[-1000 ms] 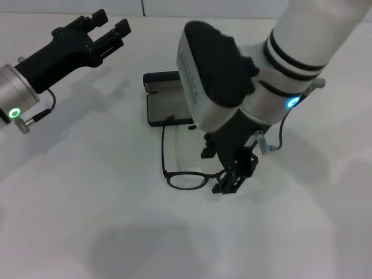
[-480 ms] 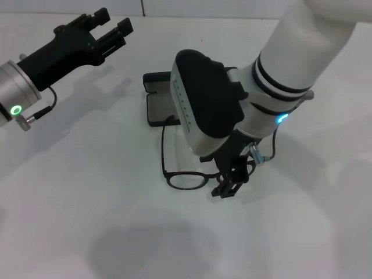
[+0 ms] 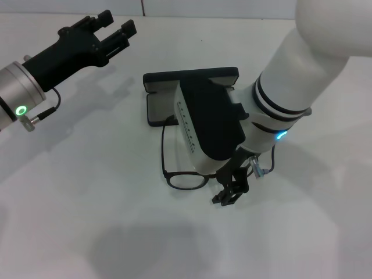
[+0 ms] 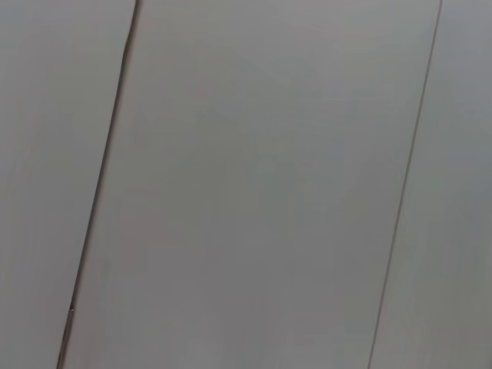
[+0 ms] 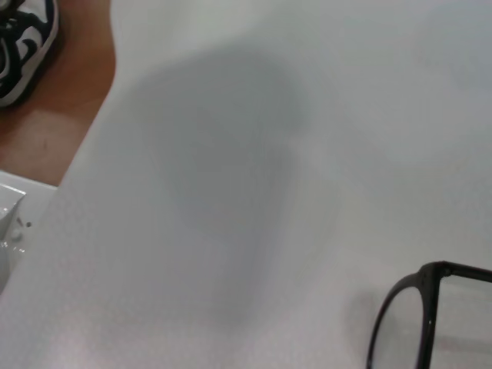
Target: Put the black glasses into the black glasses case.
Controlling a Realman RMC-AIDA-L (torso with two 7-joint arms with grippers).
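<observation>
Looking down on the white tabletop (image 3: 87, 192), I see my right arm blocking much of the open black glasses case (image 3: 160, 96) at the far middle. The black glasses (image 3: 185, 179) lie just nearer, unfolded. My right gripper (image 3: 228, 196) sits at their frame (grip hidden, I cannot tell). The left gripper (image 3: 113, 26) hovers far left, released.

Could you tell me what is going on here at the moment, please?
The right gripper is low over the white table, right at the front of the black glasses, which lie flat with temples open. Behind them the black glasses case sits open, nothing visible in the part that shows. The left gripper hangs idle, jaws apart.
</observation>
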